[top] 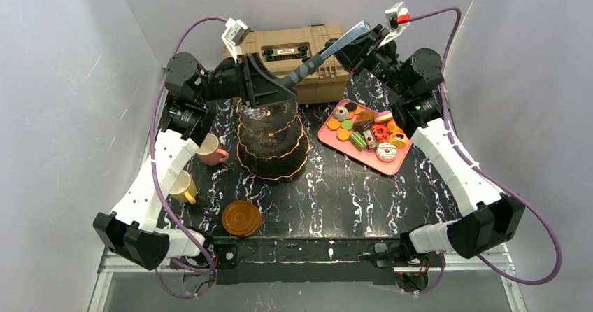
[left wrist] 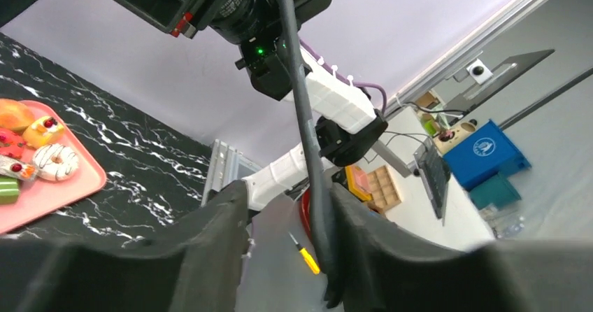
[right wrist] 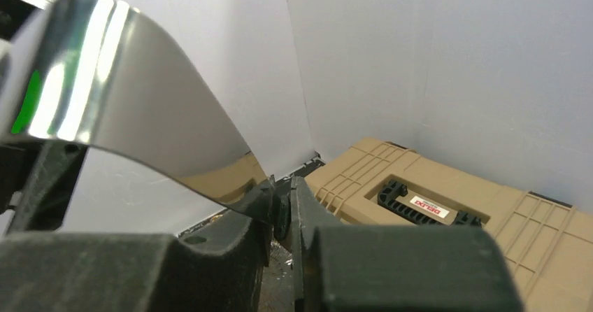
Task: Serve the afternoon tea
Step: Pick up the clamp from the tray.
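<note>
Black marbled surface (top: 336, 193) carries the 3-tier stand (top: 273, 151) just toward 11 o'clock of centre, its top tier hidden under the left arm. Above it, the left fingers (left wrist: 203, 249) stand narrowly parted: the dark handle of the server (top: 308, 66) leans on 1 finger, with a gap to the other. At 1 o'clock the right fingers (right wrist: 210, 256) are clenched on the server's shiny blade, whose far end is cut off in the wrist view. Pastries (top: 369, 131) fill the pink tray (left wrist: 63, 189) at 3 o'clock. The pink cup (top: 208, 149) and yellow cup (top: 183, 186) sit at 9 and 8, the saucers (top: 242, 218) at 7, the toolbox (top: 294, 50) at 12.
</note>
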Tool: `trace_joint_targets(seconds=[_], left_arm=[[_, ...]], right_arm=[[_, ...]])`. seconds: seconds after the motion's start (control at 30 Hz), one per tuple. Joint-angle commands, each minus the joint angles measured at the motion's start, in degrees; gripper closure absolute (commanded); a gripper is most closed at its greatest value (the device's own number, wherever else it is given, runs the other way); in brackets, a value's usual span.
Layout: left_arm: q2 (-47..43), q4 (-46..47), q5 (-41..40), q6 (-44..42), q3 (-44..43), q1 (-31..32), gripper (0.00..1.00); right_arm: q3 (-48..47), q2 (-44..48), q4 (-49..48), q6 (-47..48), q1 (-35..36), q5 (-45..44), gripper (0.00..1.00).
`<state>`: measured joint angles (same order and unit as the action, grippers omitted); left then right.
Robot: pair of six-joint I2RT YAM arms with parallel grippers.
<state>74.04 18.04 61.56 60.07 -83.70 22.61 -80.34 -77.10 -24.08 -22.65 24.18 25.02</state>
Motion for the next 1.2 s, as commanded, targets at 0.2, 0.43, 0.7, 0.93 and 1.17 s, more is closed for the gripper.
trace_joint_targets(seconds=[0.2, 0.43, 0.7, 0.93, 1.17], left_arm=[[-2.3, 2.6, 7.8, -6.9, 1.5, -0.1, 0.22], [0.4, 2.7, 7.2, -8.0, -3.1, -0.2, 0.24], [2.6, -11.7, 6.3, -19.9, -7.2, 0.2, 0.45], [4.2, -25.9, 4.4, -29.3, -11.6, 2.5, 0.63], [4.6, -32.3, 4.6, -34.3, -12.8, 2.7, 0.87]], right_arm=[[-2.7, 2.6, 5.7, 4.8, 0.4, 0.5, 0.84], [-4.6, 3.3, 13.2, 10.9, 0.4, 1.0, 0.85], [-5.4, 3.2, 15.0, 12.0, 0.6, 1.0, 0.85], [-5.7, 1.8, 15.1, 11.5, 1.0, 1.2, 0.85], [-6.3, 2.1, 16.2, 11.9, 1.1, 0.7, 0.85]])
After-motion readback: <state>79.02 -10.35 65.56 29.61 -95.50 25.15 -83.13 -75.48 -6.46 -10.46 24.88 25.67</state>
